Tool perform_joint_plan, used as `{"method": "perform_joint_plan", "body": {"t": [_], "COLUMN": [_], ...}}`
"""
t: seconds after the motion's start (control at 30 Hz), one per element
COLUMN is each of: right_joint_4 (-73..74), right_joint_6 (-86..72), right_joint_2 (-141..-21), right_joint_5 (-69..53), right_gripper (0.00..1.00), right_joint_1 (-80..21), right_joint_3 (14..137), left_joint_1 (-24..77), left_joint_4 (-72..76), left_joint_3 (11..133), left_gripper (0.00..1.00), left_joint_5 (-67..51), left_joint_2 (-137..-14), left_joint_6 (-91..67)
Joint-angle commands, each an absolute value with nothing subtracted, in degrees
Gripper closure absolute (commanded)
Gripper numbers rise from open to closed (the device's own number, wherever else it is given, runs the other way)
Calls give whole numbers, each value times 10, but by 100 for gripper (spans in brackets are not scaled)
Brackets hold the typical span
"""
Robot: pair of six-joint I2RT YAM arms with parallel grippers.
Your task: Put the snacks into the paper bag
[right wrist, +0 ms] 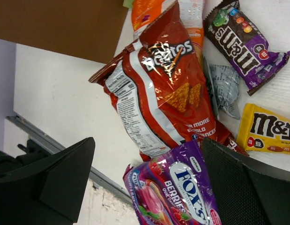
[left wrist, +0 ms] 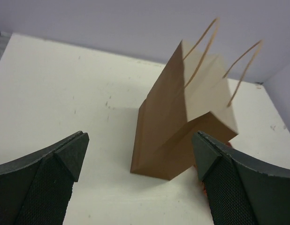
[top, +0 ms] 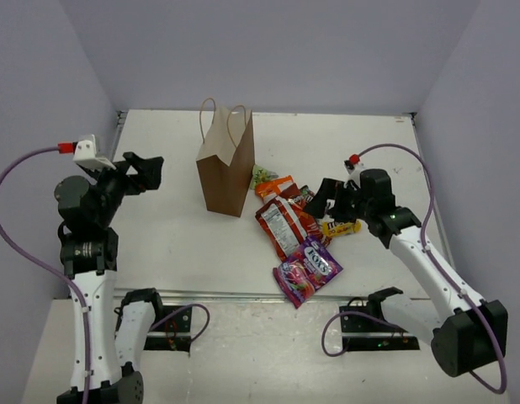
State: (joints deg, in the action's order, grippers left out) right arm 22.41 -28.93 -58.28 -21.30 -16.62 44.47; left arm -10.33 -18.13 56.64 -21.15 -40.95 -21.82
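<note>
The brown paper bag (top: 225, 168) stands upright at the table's middle back, its handles up; it also shows in the left wrist view (left wrist: 182, 117). The snacks lie in a heap to its right: a red chip bag (top: 281, 223), a purple candy bag (top: 306, 269), and orange (top: 275, 187), green (top: 262, 175), dark brown (top: 302, 196) and yellow (top: 340, 228) packets. My left gripper (top: 142, 172) is open and empty, left of the bag. My right gripper (top: 327, 198) is open and empty above the heap, over the red chip bag (right wrist: 161, 89) and purple candy bag (right wrist: 175, 192).
A metal rail (top: 243, 295) runs along the table's near edge, close to the purple candy bag. A crumpled silver wrapper (right wrist: 225, 86) lies among the packets. Grey walls close the table at the back and sides.
</note>
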Motion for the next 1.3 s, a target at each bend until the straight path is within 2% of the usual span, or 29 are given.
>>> {"method": "perform_joint_plan", "body": {"t": [0.0,0.23,0.67,1.03,1.1,1.13,1.17,1.23,1.27], "right_joint_4": [196,223,219,175,164,150,144,131,131], "right_joint_6": [-294,-284,-409,-463,-474,-475,-478,-480,-481], "right_joint_2": [-611,-600,-481,-492,-492,-491,-490,-490,-490], "right_joint_5": [-162,-108,-110,-109,-117,-122,-133,-141,-147], "right_gripper": [1,1,1,1,14,24,47,78,100], "right_joint_1": [-186,-207,-207,-206,-206,-206,-206,-207,-206], "right_joint_3": [469,425,265,193,179,173,170,163,163], "left_joint_1": [-105,-105,-105,-105,-105,-105,-105,-105,-105], "left_joint_4": [-206,-177,-177,-177,-177,-176,-177,-177,-177], "left_joint_3": [491,404,404,405,405,405,405,405,405], "left_gripper": [0,0,0,0,0,0,0,0,0], "left_joint_5": [-153,-155,-196,-205,-204,-202,-202,-201,-201], "left_joint_2": [-377,-347,-363,-371,-369,-368,-367,-366,-366], "left_joint_6": [-209,-210,-200,-194,-194,-194,-193,-193,-193]}}
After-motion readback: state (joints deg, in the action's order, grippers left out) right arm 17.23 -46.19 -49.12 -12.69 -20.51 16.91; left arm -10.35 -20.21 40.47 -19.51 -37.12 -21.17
